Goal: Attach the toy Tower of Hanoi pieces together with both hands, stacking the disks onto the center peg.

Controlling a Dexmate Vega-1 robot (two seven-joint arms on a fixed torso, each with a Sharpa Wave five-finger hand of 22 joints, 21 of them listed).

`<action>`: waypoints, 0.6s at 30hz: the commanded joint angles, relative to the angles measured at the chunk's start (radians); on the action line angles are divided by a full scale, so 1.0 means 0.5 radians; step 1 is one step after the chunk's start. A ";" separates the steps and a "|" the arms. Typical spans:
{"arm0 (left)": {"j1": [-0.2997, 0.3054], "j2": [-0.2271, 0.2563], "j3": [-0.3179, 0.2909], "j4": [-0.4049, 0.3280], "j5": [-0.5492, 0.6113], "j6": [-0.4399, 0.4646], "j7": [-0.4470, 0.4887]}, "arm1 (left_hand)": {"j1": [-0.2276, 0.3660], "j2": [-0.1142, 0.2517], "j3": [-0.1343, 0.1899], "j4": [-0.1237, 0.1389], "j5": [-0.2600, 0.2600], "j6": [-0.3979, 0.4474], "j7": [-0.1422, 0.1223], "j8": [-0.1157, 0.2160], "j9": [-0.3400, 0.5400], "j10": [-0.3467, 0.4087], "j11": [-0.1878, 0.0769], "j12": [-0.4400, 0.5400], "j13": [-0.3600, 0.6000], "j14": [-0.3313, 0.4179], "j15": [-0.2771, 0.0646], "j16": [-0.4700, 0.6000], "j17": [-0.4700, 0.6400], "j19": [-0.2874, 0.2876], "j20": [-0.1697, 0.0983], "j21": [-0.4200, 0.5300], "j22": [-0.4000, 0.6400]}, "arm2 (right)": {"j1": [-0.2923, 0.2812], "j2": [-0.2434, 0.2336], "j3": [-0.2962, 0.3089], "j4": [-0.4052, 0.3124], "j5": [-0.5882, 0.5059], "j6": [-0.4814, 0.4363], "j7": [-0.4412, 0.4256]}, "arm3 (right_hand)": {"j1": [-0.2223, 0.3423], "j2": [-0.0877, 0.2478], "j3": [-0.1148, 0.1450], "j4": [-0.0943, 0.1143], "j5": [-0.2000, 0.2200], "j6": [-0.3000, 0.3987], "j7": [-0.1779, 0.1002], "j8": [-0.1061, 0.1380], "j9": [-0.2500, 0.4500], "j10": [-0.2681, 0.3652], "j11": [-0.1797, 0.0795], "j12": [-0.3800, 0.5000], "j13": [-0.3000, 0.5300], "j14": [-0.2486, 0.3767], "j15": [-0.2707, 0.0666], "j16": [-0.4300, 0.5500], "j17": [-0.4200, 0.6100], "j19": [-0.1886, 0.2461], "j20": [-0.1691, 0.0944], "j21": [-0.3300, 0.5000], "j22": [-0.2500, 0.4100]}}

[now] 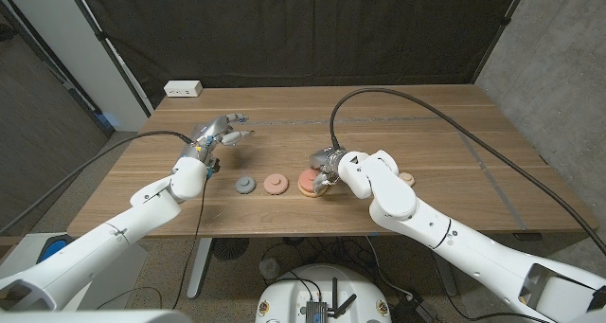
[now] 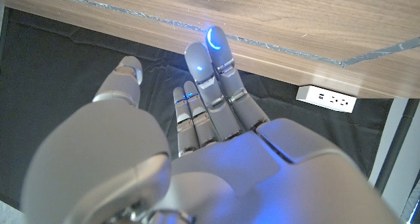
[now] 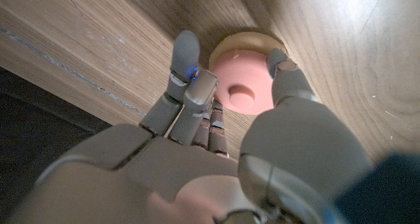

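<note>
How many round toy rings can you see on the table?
5, perhaps more hidden: a gray ring, a pink ring beside it, a pink ring on a tan one at the right hand, a small tan ring beyond the right arm.

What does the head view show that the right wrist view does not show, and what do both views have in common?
Head view alone: the left hand, raised with its fingers apart and holding nothing; a grey disk and a pink disk lying side by side on the table; a white power strip at the far edge.

Right wrist view alone: the round knob in the middle of the salmon disk, and a finger and the thumb at its opposite sides.

Both: the right hand, the salmon disk lying on a tan disk, and the wooden table.
</note>
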 commanded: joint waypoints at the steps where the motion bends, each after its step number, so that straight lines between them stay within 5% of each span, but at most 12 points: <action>1: -0.005 -0.007 0.008 0.001 0.002 0.013 0.003 | -0.003 0.014 0.014 0.000 0.014 0.018 0.006 -0.007 0.002 0.012 -0.001 -0.011 0.012 -0.012 -0.140 0.018 0.007 -0.010 -0.236 0.010 0.003 | 0.019 -0.008 -0.040 0.025 -0.005 -0.021 0.006 | -0.078 0.075 0.204 0.183 0.010 0.322 -0.319 0.010 0.038 0.311 -0.309 0.005 0.133 -0.008 -0.006 0.007 0.004 0.002 -0.134 -0.003 0.000; 13: 0.006 -0.005 -0.001 -0.004 -0.004 0.006 0.018 | -0.004 0.016 0.016 0.000 0.015 0.019 0.006 -0.007 0.002 0.015 -0.002 -0.010 0.013 -0.014 -0.141 0.020 0.006 -0.012 -0.238 0.019 -0.006 | 0.024 -0.017 -0.042 0.016 -0.022 -0.038 0.031 | -0.087 0.064 0.214 0.181 0.011 0.300 -0.310 -0.005 0.040 0.282 -0.296 -0.014 0.138 -0.020 -0.006 0.005 0.004 -0.002 -0.133 -0.004 -0.002; 18: 0.009 -0.002 -0.005 -0.006 -0.006 0.003 0.020 | -0.004 0.017 0.017 0.000 0.015 0.020 0.008 -0.007 0.002 0.018 -0.008 -0.009 0.014 -0.015 -0.140 0.021 0.006 -0.014 -0.237 0.022 -0.010 | 0.042 -0.026 -0.051 0.013 -0.029 -0.022 0.079 | -0.136 0.004 0.205 0.186 0.000 0.222 -0.299 -0.044 0.041 0.196 -0.274 -0.052 0.148 -0.058 -0.004 -0.007 0.004 -0.030 -0.132 -0.020 -0.019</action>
